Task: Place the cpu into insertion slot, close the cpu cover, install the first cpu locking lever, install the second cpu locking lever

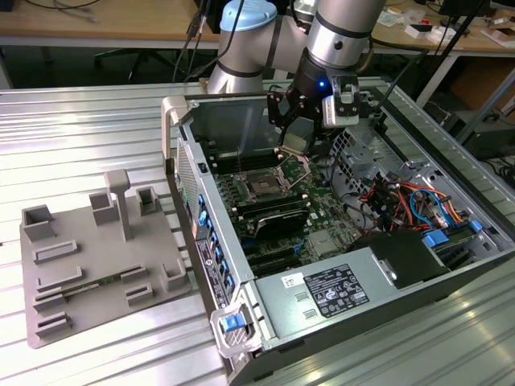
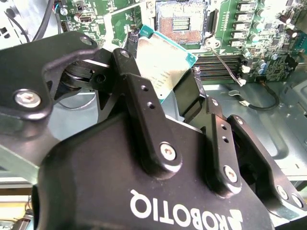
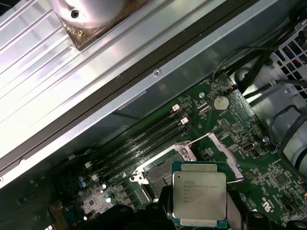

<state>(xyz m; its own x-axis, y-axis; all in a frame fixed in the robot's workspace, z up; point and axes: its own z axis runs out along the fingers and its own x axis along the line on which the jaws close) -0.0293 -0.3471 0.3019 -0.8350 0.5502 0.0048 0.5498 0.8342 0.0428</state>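
Note:
My gripper (image 1: pixel 294 138) hangs inside the open computer case, shut on the cpu (image 1: pixel 294 141), a small flat square chip with a silvery top. Both wrist views show the cpu (image 2: pixel 163 60) (image 3: pixel 199 191) held by its edges between the black fingers (image 2: pixel 139 96), tilted and above the board. The insertion slot (image 1: pixel 263 186) is a square black socket with a silver rim, lying open just below and toward the exterior view's left of the chip. In the second wrist view its pin field (image 2: pixel 180 21) is bare. The cpu cover (image 3: pixel 225 160) stands swung up beside the socket.
Long black memory slots (image 1: pixel 273 213) flank the socket. The grey power supply box (image 1: pixel 322 297) fills the case's near end, and bundled cables (image 1: pixel 410 201) lie on the exterior view's right. A grey fixture plate (image 1: pixel 96 257) rests on the metal table outside the case.

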